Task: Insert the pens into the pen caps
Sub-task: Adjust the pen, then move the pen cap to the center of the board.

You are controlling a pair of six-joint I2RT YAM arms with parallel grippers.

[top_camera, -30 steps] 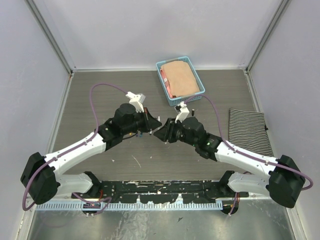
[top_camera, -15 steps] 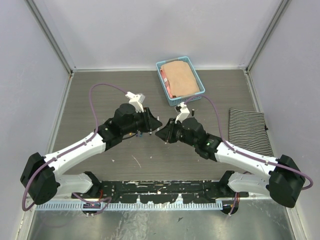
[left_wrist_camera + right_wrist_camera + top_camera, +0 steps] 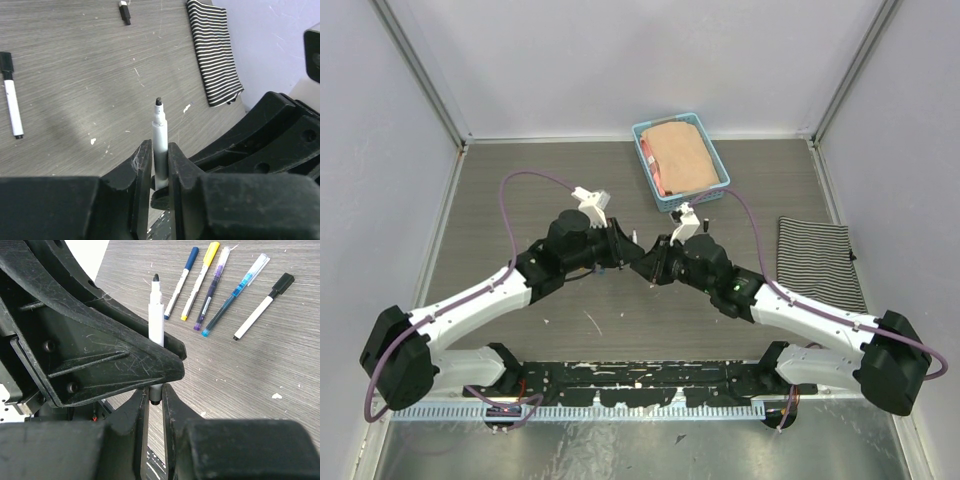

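Observation:
A white pen point(image 3: 159, 145) with a bare black tip stands between the fingers of my left gripper point(image 3: 160, 165). Those fingers flank its barrel closely, slightly parted. My right gripper point(image 3: 155, 395) is shut on the same pen point(image 3: 156, 320) at its grey rear end, just under the left gripper's body. In the top view the two grippers point(image 3: 625, 250) point(image 3: 648, 262) meet at mid-table. Several pens with pen caps on lie in a row: blue point(image 3: 182, 274), yellow point(image 3: 200, 279), purple point(image 3: 212, 287), clear blue point(image 3: 235, 290), black point(image 3: 262, 302). A loose black cap point(image 3: 125, 11) lies apart.
A blue basket point(image 3: 642, 140) holding tan cloth stands at the back centre. A striped cloth point(image 3: 817, 262) lies flat at the right. Another black-capped white pen point(image 3: 12, 105) lies on the wood-grain table point(image 3: 500, 200).
The two grippers have closed the small gap between them and now meet tip to tip. The right jaws have shut and the left jaws have eased apart.

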